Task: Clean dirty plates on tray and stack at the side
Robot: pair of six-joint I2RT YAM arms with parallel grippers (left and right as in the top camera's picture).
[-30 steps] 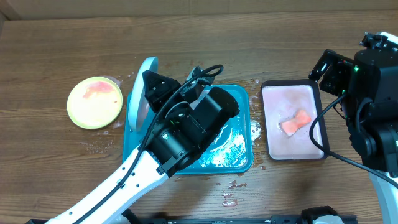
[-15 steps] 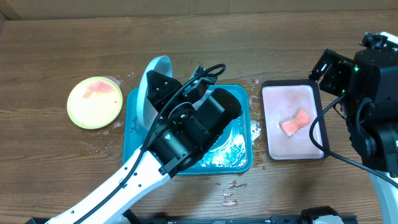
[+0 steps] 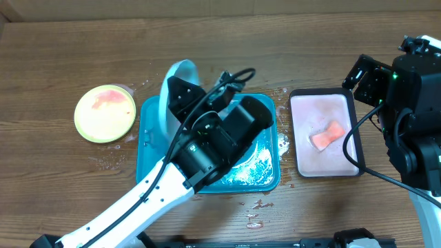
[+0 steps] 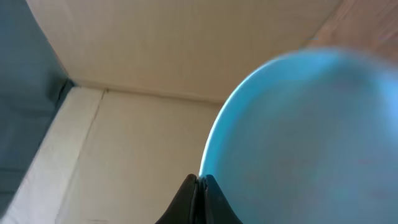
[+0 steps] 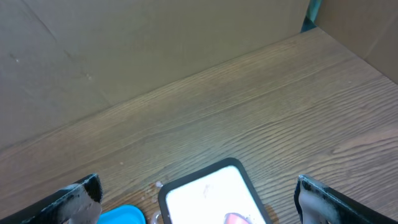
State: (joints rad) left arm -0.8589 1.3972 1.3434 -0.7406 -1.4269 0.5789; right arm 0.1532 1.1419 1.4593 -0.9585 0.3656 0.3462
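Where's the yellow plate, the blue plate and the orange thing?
yellow plate [image 3: 105, 114], overhead view, its middle.
blue plate [image 4: 298, 137], left wrist view, its broad face.
orange thing [image 3: 327, 136], overhead view, its middle.

Two plates are showing, a yellow-green plate [image 3: 103, 114] at nine o'clock and a pale blue plate [image 3: 172, 83] at eleven, with two trays, a teal tray [image 3: 146, 138] and a pink tray [image 3: 306, 155], and one sponge [image 3: 327, 134].

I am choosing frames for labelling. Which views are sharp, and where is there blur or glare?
Overhead: sharp, evenly lit, with wet glints on the teal tray. Left wrist: the pale blue plate, pinched by the left gripper, is very near and blurred. Right wrist: the wooden table is sharp, without glare.
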